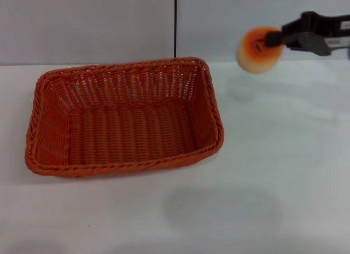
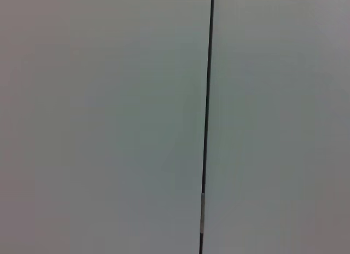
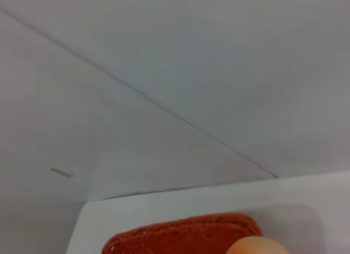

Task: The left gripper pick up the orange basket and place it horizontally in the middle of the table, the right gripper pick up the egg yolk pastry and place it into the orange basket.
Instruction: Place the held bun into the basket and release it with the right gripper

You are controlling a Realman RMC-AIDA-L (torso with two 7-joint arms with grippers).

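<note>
The orange basket (image 1: pixel 123 120) lies lengthwise across the white table (image 1: pixel 273 155), left of centre, and it is empty. High at the upper right, my right gripper (image 1: pixel 273 39) is shut on the egg yolk pastry (image 1: pixel 258 49), holding it in the air above the table, to the right of the basket and beyond its far corner. In the right wrist view the basket (image 3: pixel 183 236) shows low down, with a slice of the pastry (image 3: pixel 256 246) at the frame's edge. My left gripper is out of view; its wrist camera sees only a wall.
A grey wall (image 1: pixel 87 24) with a dark vertical seam (image 1: pixel 175 24) stands behind the table. The pastry's shadow falls on the tabletop right of the basket.
</note>
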